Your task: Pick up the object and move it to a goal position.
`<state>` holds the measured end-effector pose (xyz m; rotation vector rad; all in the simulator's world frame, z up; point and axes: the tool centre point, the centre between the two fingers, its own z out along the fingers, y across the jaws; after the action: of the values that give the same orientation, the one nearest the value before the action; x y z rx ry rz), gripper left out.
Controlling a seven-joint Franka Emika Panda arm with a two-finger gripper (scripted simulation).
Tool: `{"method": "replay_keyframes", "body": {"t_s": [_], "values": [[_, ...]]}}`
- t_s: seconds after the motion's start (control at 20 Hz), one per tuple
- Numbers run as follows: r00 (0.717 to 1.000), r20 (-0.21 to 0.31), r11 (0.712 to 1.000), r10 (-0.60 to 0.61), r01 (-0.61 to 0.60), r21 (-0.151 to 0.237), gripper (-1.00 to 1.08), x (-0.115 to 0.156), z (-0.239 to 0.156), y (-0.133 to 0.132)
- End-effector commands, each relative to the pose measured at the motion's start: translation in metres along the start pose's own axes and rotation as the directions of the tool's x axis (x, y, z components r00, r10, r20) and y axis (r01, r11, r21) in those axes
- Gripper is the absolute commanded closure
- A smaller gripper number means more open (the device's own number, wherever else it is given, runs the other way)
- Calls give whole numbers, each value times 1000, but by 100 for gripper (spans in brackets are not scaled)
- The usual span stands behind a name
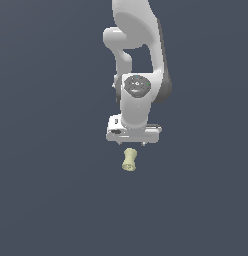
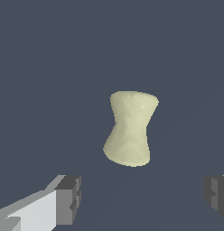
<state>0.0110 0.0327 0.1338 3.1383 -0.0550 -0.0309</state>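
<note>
From the exterior view, the arm (image 1: 138,60) runs off the top of the frame, so its base is out of sight, and the fingertips of the gripper (image 1: 133,142) can't be made out; only the white hand bar with a dark stub at its underside shows. The wrist view gives more: 2 dark grey pads, one (image 2: 68,198) on a white finger cut off at the frame's corner, the other (image 2: 217,196) sliced by the frame's edge, so only part of each is visible. They stand wide apart with nothing between them, so the gripper is released and holds nothing. The spool (image 1: 129,159), pale yellow-cream with a narrow waist and flared ends, sits just below the gripper in the exterior view, apart from it, tilted slightly off upright. In the wrist view the spool (image 2: 130,128) lies ahead of the pads, roughly in line with the gap between them, touching neither. The ground is one flat dark blue-grey, and the spool casts no clear shadow, so whether it rests on a surface is hard to tell. No container shows.
</note>
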Motion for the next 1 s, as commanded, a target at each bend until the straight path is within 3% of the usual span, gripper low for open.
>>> {"method": "replay_keyframes", "body": {"t_s": [0.0,0.4,0.95], "values": [[999,-6,999,45,-45,2,-92,10,10,1],[991,-18,992,130,-130,5,-92,29,29,4],[991,-18,991,134,-134,5,-92,29,50,5]]}}
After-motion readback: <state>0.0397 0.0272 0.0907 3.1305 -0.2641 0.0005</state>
